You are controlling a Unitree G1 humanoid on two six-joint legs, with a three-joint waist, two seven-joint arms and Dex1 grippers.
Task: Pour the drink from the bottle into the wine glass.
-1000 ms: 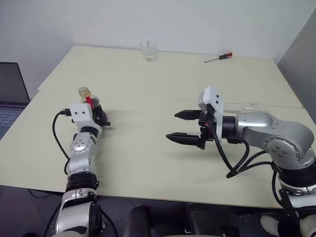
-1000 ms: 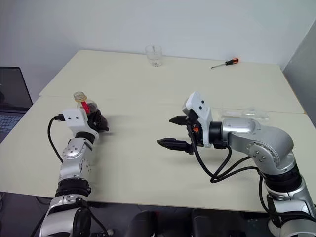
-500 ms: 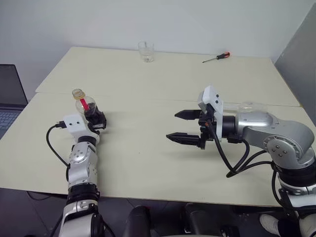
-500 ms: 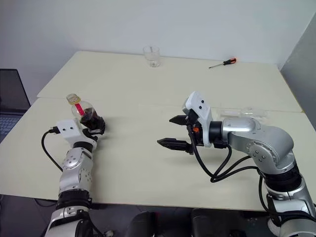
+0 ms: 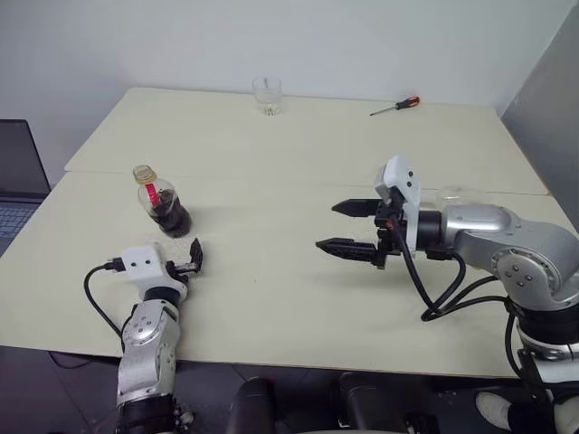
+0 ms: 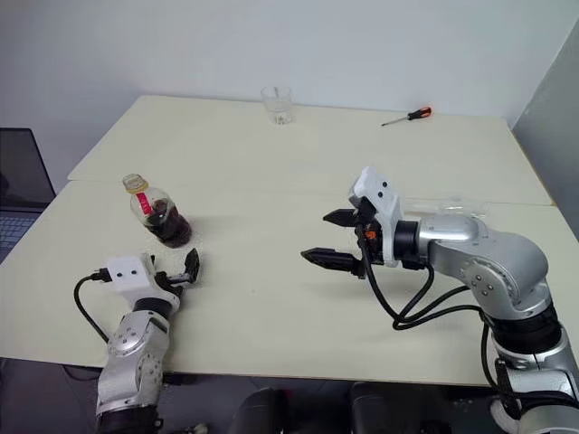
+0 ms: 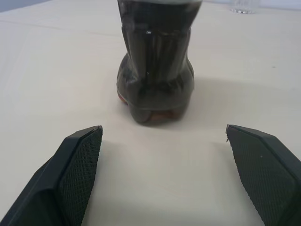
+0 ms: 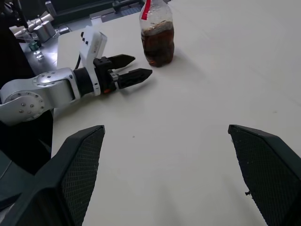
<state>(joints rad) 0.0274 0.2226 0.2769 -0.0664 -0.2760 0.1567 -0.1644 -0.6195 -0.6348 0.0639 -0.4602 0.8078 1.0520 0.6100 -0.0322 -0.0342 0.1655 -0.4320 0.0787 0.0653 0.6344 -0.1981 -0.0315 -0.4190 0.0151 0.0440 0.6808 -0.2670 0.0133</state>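
The cola bottle [image 5: 160, 200] stands upright on the pale table [image 5: 271, 298], uncapped, just ahead of the left gripper [image 5: 187, 259], whose jaws gape empty. The right gripper [image 5: 348, 227] hovers mid-table, fingers spread, holding nothing. A wine glass lies on its side behind the right arm [image 6: 443, 207]. I'd right that first. Plenty of bare tabletop between; near edge is close to the left arm
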